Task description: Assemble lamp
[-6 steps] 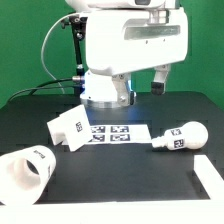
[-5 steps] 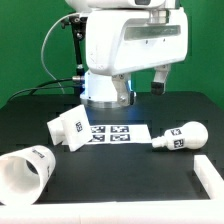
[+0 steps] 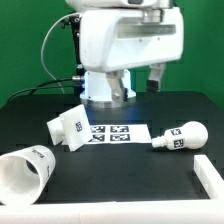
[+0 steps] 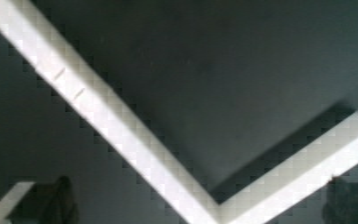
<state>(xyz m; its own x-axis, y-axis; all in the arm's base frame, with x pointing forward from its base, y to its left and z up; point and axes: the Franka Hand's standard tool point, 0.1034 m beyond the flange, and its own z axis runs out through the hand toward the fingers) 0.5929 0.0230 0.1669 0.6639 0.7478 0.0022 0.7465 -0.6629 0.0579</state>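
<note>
The lamp lies in three loose white parts on the black table. In the exterior view the blocky base (image 3: 65,128) sits left of centre, the round-headed bulb (image 3: 181,137) lies on its side at the right, and the cup-like shade (image 3: 26,173) lies on its side at the front left. My gripper (image 3: 138,86) hangs high above the table's front right, open and holding nothing, apart from every part. The wrist view shows none of the parts. There the gripper (image 4: 201,206) shows only as dim dark fingers (image 4: 37,202) at the picture's edge.
The marker board (image 3: 115,134) lies flat between the base and the bulb. A white rail (image 3: 209,178) stands at the table's front right edge. In the wrist view two white rails (image 4: 105,115) meet in a corner on the dark table. Cables hang at the back left.
The arm's hand has hardly moved, and both fingers still show below it. The lamp parts have not moved.
</note>
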